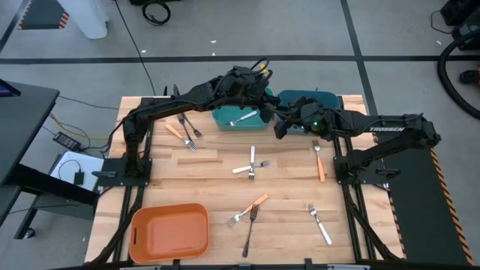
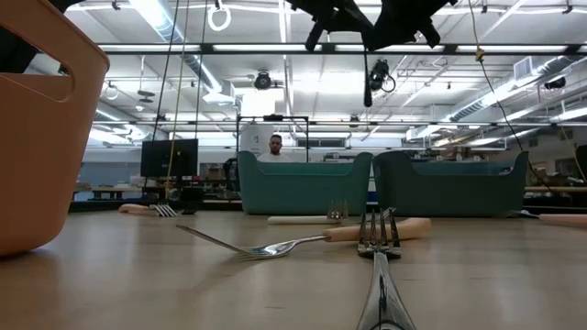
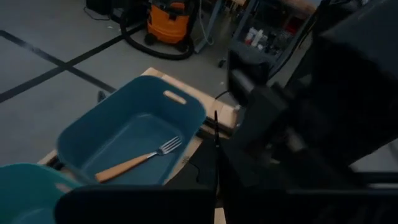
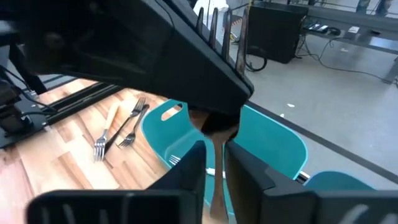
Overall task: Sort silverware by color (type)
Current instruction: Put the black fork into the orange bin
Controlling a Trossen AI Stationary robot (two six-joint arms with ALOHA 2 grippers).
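Right wrist view: we note the right pincer (image 4: 214, 163) nearly closed, gripping a fork (image 4: 219, 155) over the teal bin (image 4: 273, 146); left pincer state unclear.

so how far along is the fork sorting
Barely started. Done: one white-handled fork lies in the left teal bin, and one orange-handled fork in the other teal bin. In hand: an upright fork at the right gripper, the left gripper close by. Left: about nine loose forks on the table; the orange bin is empty.
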